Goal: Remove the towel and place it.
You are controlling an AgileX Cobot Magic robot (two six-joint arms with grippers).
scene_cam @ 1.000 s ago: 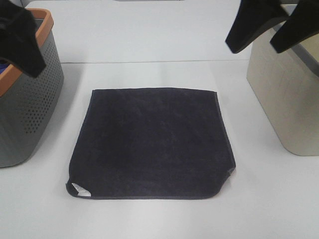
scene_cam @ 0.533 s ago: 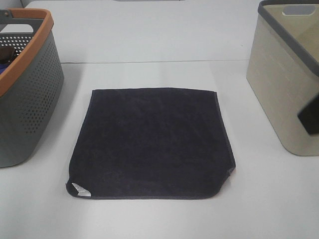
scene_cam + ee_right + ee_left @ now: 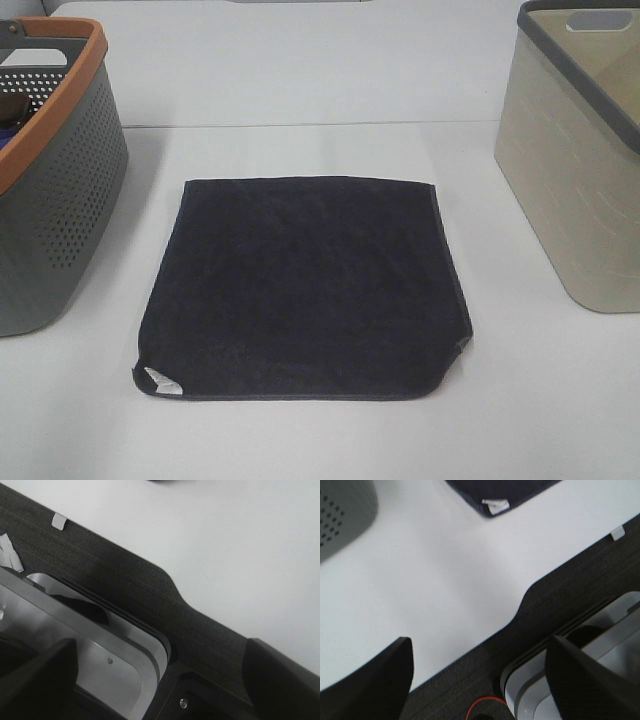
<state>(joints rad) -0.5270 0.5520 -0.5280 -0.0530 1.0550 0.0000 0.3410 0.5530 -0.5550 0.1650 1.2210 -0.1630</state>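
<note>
The towel (image 3: 305, 285) is a very dark navy square cloth lying flat in the middle of the white table (image 3: 300, 80), with its white tag (image 3: 160, 380) at the near left corner. Neither gripper shows in the exterior high view. In the left wrist view my left gripper (image 3: 480, 680) is open and empty over the table's front edge, well away from the towel's tagged corner (image 3: 495, 497). In the right wrist view my right gripper (image 3: 160, 680) is open and empty over the front edge as well.
A grey perforated basket with an orange rim (image 3: 60, 200) stands at the left of the towel. A beige basket with a grey rim (image 3: 575, 170) stands at the right. A dark base and grey housing (image 3: 100, 655) lie below the table's front edge.
Both grippers were high over the baskets a second ago. They have pulled back out of the exterior high view. The towel has not moved.
</note>
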